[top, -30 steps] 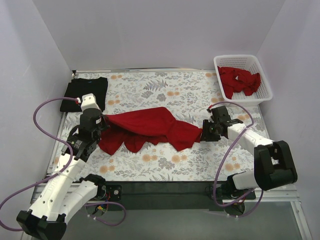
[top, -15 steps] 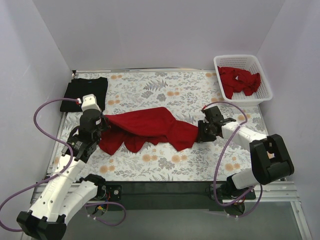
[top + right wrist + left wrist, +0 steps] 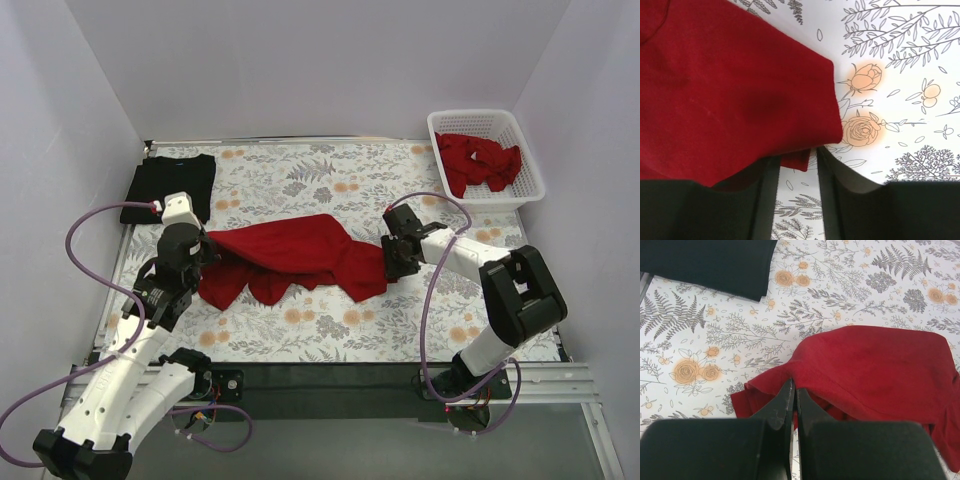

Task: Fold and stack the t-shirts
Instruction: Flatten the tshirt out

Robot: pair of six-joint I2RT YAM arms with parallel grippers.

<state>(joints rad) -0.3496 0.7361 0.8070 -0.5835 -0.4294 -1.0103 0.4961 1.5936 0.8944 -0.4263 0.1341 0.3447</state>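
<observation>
One red t-shirt [image 3: 300,255] between left end effector [image 3: 207,243], right end effector [image 3: 388,266].

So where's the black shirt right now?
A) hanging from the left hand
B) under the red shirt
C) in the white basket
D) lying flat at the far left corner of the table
D: the black shirt lies flat at the far left corner of the table, while the basket holds only red cloth.
</observation>
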